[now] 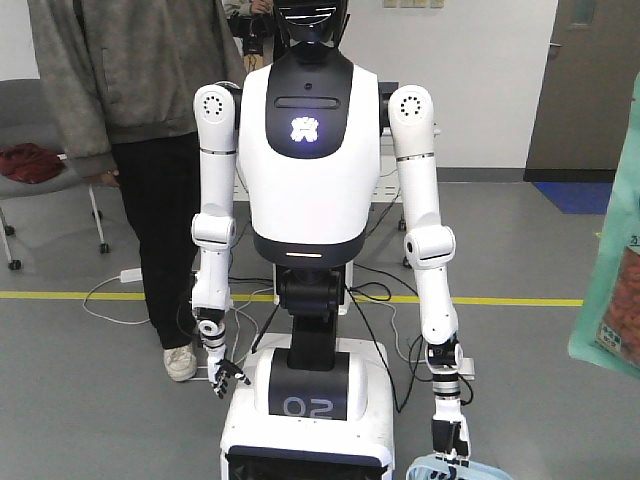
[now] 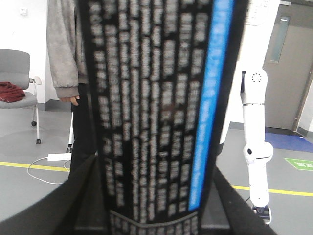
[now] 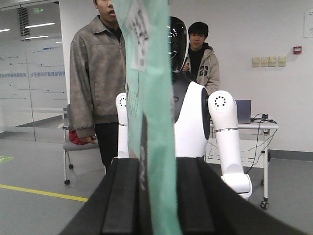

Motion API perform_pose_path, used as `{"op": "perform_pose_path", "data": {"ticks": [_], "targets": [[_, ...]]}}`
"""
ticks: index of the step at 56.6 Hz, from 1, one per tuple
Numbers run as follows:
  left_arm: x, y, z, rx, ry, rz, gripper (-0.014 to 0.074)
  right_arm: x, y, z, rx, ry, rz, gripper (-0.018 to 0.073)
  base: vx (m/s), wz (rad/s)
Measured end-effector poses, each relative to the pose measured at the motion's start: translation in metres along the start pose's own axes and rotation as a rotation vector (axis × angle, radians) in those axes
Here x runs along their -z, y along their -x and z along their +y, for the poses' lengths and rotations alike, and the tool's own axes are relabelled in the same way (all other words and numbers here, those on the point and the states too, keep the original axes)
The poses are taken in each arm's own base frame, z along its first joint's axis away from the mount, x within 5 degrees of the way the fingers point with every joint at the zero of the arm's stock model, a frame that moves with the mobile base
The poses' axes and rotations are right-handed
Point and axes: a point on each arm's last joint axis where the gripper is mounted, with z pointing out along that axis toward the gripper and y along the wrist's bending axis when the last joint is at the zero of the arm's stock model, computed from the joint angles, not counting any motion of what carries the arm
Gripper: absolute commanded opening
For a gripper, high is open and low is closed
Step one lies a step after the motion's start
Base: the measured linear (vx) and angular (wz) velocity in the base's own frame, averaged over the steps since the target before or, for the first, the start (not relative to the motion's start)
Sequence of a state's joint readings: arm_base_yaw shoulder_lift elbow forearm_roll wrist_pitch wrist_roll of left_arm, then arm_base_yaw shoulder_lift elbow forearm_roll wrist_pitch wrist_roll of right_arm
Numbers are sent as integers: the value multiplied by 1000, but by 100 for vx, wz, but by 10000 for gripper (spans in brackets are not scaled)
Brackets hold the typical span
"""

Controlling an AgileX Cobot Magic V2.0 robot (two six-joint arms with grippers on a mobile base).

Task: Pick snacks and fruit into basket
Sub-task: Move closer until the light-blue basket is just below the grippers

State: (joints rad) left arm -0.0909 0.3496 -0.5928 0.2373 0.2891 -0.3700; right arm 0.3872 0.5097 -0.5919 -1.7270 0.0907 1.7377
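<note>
**Grey-floored lab, a pouch pinched in each arm**

Smooth grey floor [image 1: 80,400], a yellow tape line [image 1: 60,295] across it, white walls behind. A glossy white humanoid robot [image 1: 310,160] stands square to the front camera. Beside it is a person in a fuzzy grey jacket [image 1: 120,70], head cut off in that view. The right wrist view also shows a second onlooker [image 3: 198,54], whom the front view mostly hides.

Now the snacks. In the left wrist view a black pouch [image 2: 146,107] fills the picture, flat and shiny. Its rows of pale print are too blurred to read, and a bright blue stripe runs down one side. The left fingers [image 2: 54,210] are dark, soft-edged wedges pressed on either face, pinching it. The front camera doesn't catch this pouch at all.

Over to the right wrist view: a teal pouch [image 3: 156,147] seen edge-on, thin and upright, clamped between the matte black right fingers [image 3: 122,196]. At the front view's right edge its face shows, red berries behind a clear window, mostly cut off.

The basket [image 1: 455,468] is just a sliver of pale blue plastic at the bottom edge, by the humanoid's lowered hand [image 1: 448,435]. Whether that hand grips it, I cannot tell.
</note>
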Motion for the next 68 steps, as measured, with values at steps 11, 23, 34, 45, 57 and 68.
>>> {"op": "perform_pose_path", "data": {"ticks": [11,23,34,45,57,68], "targets": [[0,0,0,0,0,0,3,0,0,0,0,0,0,-9,23,-6],[0,0,0,0,0,0,3,0,0,0,0,0,0,-9,17,-3],[0,0,0,0,0,0,3,0,0,0,0,0,0,-9,9,0],[0,0,0,0,0,0,3,0,0,0,0,0,0,-9,3,1],[0,0,0,0,0,0,3,0,0,0,0,0,0,-9,0,0],[0,0,0,0,0,0,3,0,0,0,0,0,0,-9,0,0]]}}
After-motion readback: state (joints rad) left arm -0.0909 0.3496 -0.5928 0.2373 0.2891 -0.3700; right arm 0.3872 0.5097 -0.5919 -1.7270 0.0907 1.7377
